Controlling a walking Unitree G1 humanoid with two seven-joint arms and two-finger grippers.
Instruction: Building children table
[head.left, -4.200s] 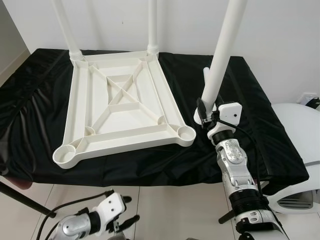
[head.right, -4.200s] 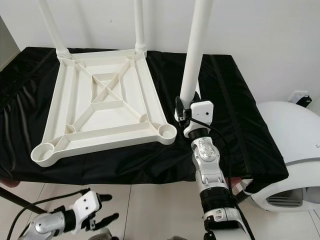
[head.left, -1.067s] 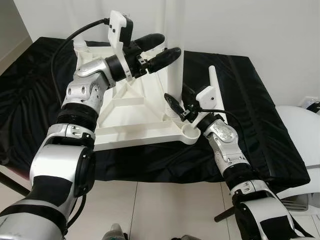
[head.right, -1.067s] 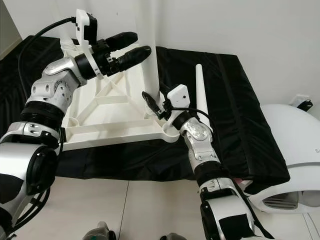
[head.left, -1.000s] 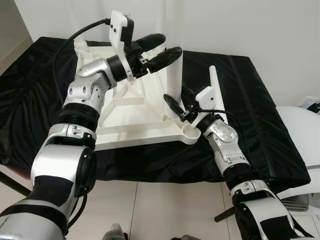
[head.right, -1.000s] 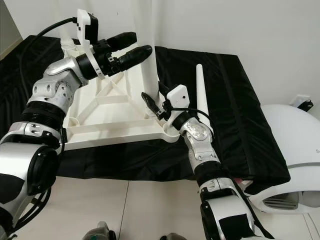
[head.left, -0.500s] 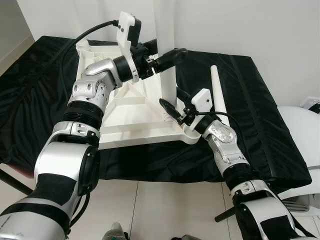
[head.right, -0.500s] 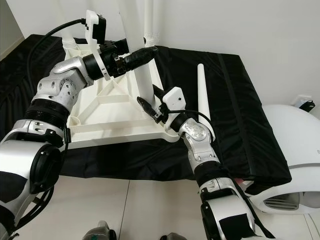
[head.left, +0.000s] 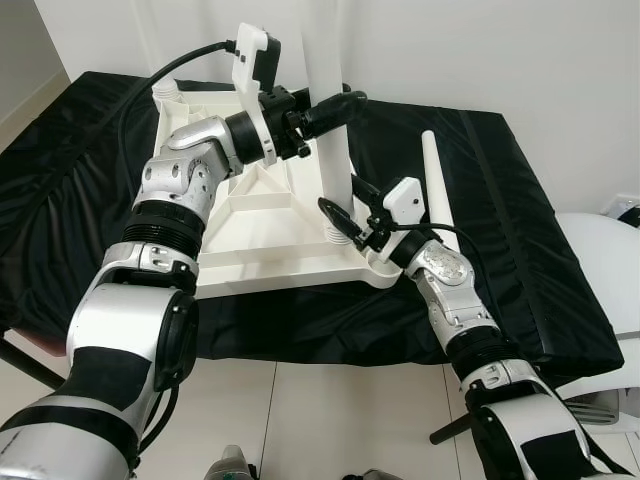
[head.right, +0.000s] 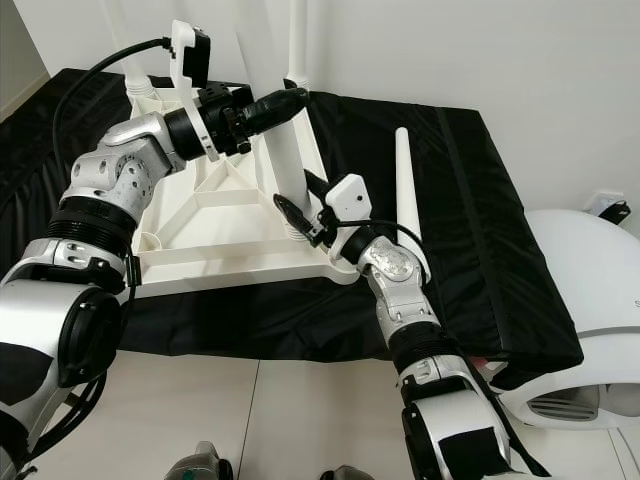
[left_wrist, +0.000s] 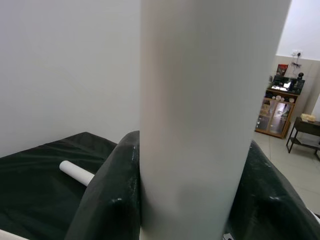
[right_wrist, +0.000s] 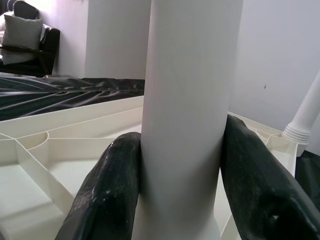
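I pinch the upright white plastic table leg (head.left: 333, 110) with both grippers, my left gripper (head.left: 322, 110) high and my right gripper (head.left: 345, 212) low, steadying it over the upturned white ribbed plastic tabletop (head.left: 250, 215)'s near corner socket.

**Room and surroundings**

Plain white wall (head.left: 520, 50) behind, evenly lit, no shadows of note. Black cloth (head.left: 520, 230) draped over a broad surface, creased and hanging down over the front edge. Pale tiled floor (head.left: 330, 420) below, thin grout lines crossing it. Rounded white appliance (head.right: 590, 290) low at the right, partly tucked under the cloth's corner. Wall socket with a dark plug (head.right: 603, 203) just above it. Thin dark pole (head.left: 25, 365) slanting at the lower left. Farther off, in the left wrist view: wooden cabinet with glass doors (left_wrist: 274, 119), small dark side table (left_wrist: 305, 131), light floor tiles. In the right wrist view: dark sofa with a pale cushion (right_wrist: 20, 31) against a white wall.
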